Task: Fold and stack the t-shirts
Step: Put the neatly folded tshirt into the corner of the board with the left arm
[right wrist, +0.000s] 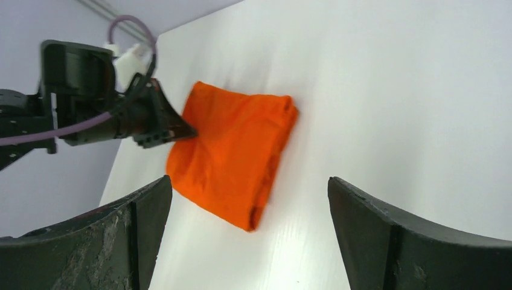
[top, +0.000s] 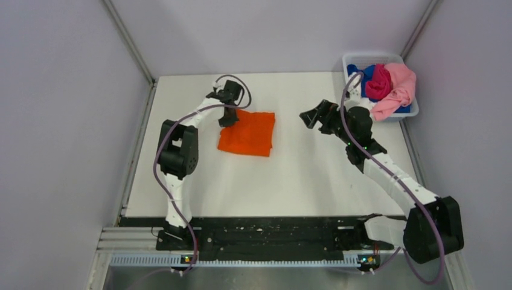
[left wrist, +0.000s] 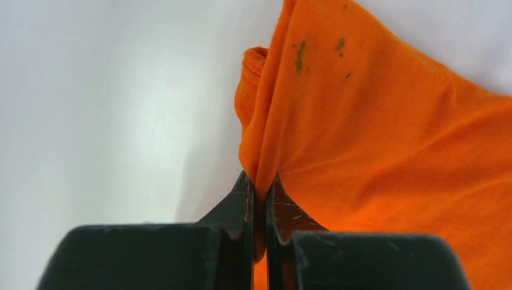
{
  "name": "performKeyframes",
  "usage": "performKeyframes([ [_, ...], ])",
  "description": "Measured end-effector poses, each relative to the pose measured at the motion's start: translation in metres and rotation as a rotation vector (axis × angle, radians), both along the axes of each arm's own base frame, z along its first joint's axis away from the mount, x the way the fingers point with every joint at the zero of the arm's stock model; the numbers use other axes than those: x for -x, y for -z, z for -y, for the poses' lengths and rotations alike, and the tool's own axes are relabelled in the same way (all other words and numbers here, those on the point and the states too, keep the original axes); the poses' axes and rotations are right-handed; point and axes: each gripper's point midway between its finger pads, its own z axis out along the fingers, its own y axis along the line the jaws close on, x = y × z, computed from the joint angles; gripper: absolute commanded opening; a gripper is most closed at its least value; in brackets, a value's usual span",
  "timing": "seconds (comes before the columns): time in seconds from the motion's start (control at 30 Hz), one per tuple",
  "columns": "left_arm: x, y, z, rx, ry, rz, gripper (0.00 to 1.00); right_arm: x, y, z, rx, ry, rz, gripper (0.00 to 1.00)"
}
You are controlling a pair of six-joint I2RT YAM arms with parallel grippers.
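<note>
Left of centre on the table (top: 314,181) lies the folded orange t-shirt (top: 247,133); more t-shirts (top: 395,87) heap in the far-right bin (top: 350,60). Clamped on the orange cloth's far-left edge is the left gripper (left wrist: 258,188); the right gripper (top: 313,118) hangs spread, empty. Best to lay the pinched edge flat before letting go.

Blue t-shirt (top: 365,74) mostly under magenta t-shirt (top: 380,83) and pink t-shirt (top: 400,84), perhaps others beneath.

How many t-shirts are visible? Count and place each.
5: orange t-shirt folded on the table; light pink, magenta, blue and white ones heaped in the bin. More may be hidden.
</note>
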Motion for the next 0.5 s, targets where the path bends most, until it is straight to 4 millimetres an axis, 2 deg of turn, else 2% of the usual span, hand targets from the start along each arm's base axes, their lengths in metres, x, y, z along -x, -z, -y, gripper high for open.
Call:
performKeyframes([
  [0.2,-0.043,-0.033,-0.076,-0.281,-0.132,0.097,0.00,0.012,0.005,0.027,0.055,0.117,0.002,0.99],
  [0.33,-0.056,-0.035,-0.126,-0.458,-0.181,0.081,0.00,0.016,0.006,0.036,0.072,0.151,0.007,0.99],
  [0.5,-0.076,-0.037,-0.176,-0.544,-0.205,0.065,0.00,0.021,0.010,0.042,0.087,0.171,0.007,0.99],
])
